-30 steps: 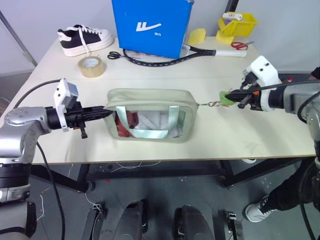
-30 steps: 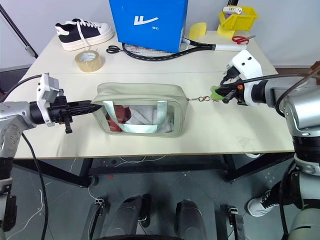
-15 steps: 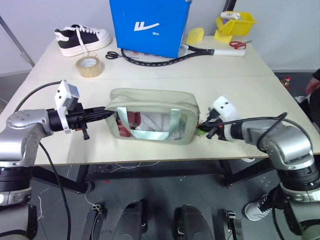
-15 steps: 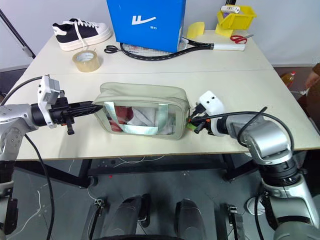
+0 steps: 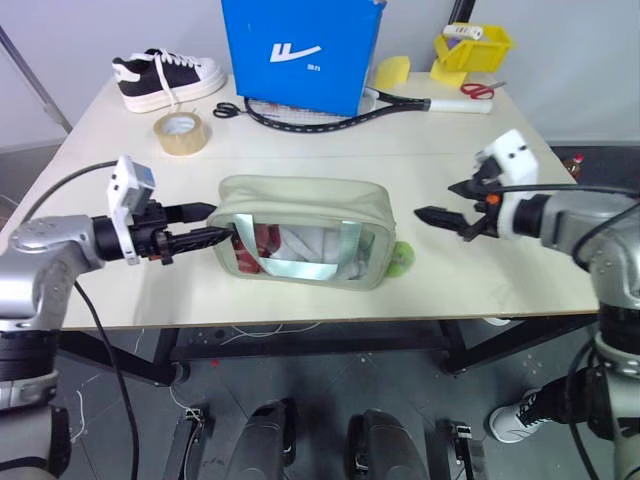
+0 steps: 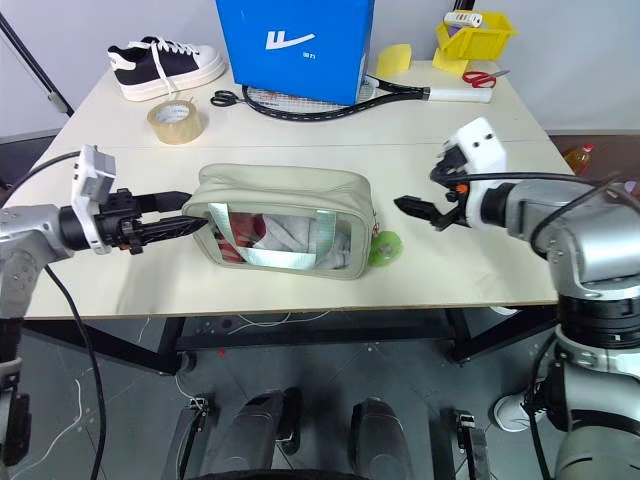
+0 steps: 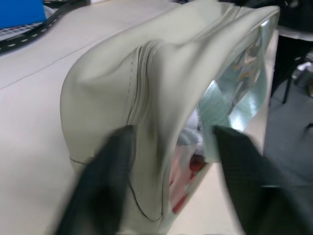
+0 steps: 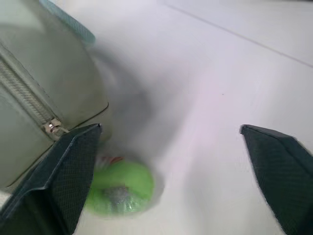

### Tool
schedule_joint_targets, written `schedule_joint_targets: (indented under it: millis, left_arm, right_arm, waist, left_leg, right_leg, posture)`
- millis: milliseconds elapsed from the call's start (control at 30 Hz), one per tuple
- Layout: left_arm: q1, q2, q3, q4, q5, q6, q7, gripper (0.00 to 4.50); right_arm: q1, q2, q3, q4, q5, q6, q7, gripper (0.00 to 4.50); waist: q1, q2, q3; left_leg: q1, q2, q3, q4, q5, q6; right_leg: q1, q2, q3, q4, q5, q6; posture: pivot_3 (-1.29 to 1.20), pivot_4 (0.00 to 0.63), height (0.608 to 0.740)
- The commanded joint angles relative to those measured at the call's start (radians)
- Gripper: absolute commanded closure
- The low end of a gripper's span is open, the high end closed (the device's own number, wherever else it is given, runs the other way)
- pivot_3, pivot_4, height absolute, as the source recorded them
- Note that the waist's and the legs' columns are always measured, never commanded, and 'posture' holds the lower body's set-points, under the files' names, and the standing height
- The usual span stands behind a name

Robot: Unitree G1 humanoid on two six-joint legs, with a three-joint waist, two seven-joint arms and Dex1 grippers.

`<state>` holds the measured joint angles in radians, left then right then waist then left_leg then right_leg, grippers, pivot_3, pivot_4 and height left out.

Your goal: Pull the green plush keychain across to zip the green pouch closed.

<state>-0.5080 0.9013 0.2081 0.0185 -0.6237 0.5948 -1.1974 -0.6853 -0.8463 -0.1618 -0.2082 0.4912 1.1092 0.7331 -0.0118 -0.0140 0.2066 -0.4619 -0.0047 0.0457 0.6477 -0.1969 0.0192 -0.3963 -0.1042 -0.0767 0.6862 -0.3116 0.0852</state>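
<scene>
Green pouch (image 5: 303, 233) near the front edge of the tabletop (image 5: 470, 280), about midway along it, zipper run across its top and drawn to the right end. Green plush keychain (image 5: 400, 259) lying on the tabletop just beside the pouch's right end — loose, not gripped. Right gripper (image 5: 437, 222) to the right of the pouch, clear of it, fingers spread wide and empty, pointing back toward the pouch and hovering over the keychain. Left gripper (image 5: 208, 224) at the pouch's left end, fingers parted wide, one on either side of that end — contact impossible to judge. Toward the far edge: blue box (image 5: 300, 50), racket (image 5: 345, 110), scissors (image 5: 228, 110), tape roll (image 5: 182, 133), a sneaker (image 5: 168, 77) at the far left corner, yellow bin (image 5: 472, 47) at the far right.
</scene>
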Motion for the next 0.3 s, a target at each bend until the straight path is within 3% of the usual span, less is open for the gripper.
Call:
schedule_joint_targets:
  millis: [33, 300]
  left_arm:
    - [-0.023, 0.063, 0.074, 0.012, -0.043, 0.014, -0.050, 0.02]
    - [-0.012, 0.100, 0.087, 0.071, 0.001, -0.050, -0.062, 0.02]
  right_arm:
    - [0.018, -0.042, -0.094, -0.040, 0.075, -0.064, 0.093, 0.00]
    - [0.120, -0.070, -0.106, -0.121, 0.142, -0.142, 0.184, 0.00]
  waist:
    - [0.000, 0.000, 0.000]
    - [0.000, 0.000, 0.000]
  left_leg:
    - [0.000, 0.000, 0.000, 0.000, 0.000, 0.000]
    - [0.001, 0.000, 0.000, 0.000, 0.000, 0.000]
  right_leg:
    - [0.000, 0.000, 0.000, 0.000, 0.000, 0.000]
    - [0.001, -0.001, 0.000, 0.000, 0.000, 0.000]
  posture:
    - [0.00, 0.150, 0.707]
    - [0.00, 0.150, 0.707]
